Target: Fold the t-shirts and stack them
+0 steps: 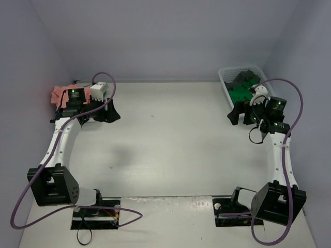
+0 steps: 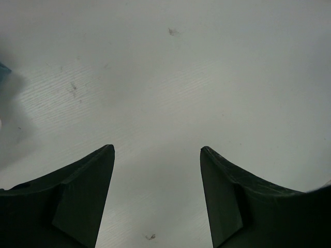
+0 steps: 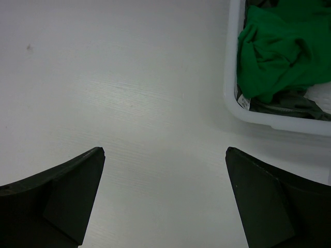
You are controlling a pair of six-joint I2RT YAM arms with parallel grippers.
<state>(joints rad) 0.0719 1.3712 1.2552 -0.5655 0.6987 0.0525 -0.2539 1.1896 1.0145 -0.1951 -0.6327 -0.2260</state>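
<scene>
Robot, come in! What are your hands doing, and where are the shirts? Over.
Left gripper open, empty. Right gripper open, by basket. Green t-shirt crumpled inside. Nothing in the way.

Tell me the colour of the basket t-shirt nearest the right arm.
The crumpled cloth t-shirt is bright green; the right wrist view shows it best.

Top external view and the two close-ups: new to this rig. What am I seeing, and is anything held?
The top view looks down from behind two robot arms bolted to a white table. The other two pictures come from a camera on each wrist; the dark wedges are that gripper's own fingers. The left gripper sits far left near a salmon pink t-shirt; the right gripper is beside a white basket holding a green t-shirt and dark grey cloth. Both grippers are open and hold nothing.
</scene>
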